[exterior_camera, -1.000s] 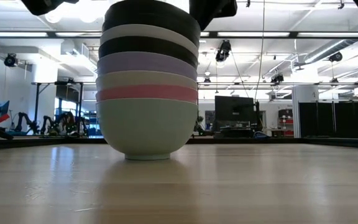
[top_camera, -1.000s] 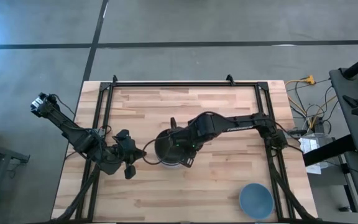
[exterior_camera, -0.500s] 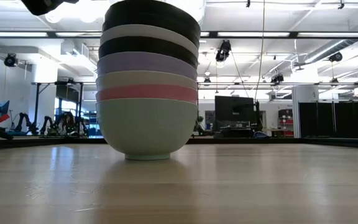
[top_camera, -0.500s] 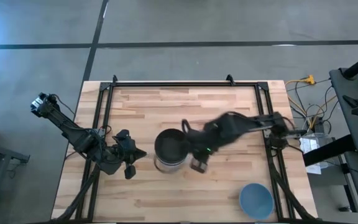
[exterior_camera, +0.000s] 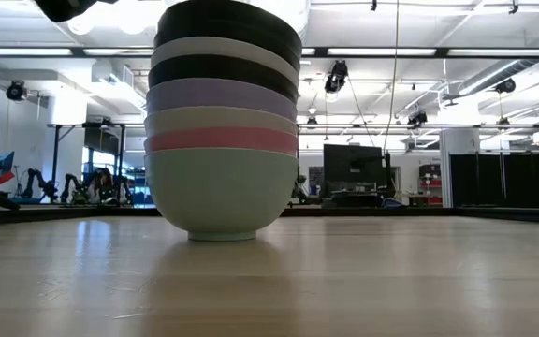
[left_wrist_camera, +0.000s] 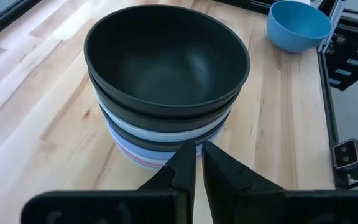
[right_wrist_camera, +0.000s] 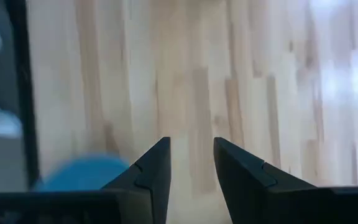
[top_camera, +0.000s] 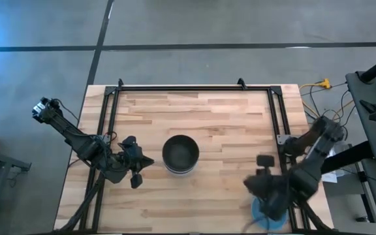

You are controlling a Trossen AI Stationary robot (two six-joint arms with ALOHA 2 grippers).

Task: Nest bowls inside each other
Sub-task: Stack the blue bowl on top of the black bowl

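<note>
A stack of nested bowls point(top_camera: 180, 155) stands on the middle of the table. From its foot up it is mint green, pink, cream, lavender, black, white and black point(exterior_camera: 223, 122), with a black bowl on top point(left_wrist_camera: 166, 56). A single blue bowl point(top_camera: 271, 217) sits upright near the table's near right corner point(left_wrist_camera: 298, 25). My right gripper point(top_camera: 265, 188) is open high above and beside it, with the blue bowl point(right_wrist_camera: 82, 171) at the edge of its wrist view. My left gripper point(top_camera: 147, 162) is shut, just left of the stack, pointing at it.
Black frame rails point(top_camera: 113, 117) run along the table's left, right and far edges. Cables and equipment point(top_camera: 328, 130) lie off the right edge. Bare wood stretches between the stack and the blue bowl point(top_camera: 224, 183).
My right gripper has swung quickly away from above the stack, toward the table's near right corner, and now hangs high above and beside the blue bowl. The stack stands as it did, with the black bowl on top.
</note>
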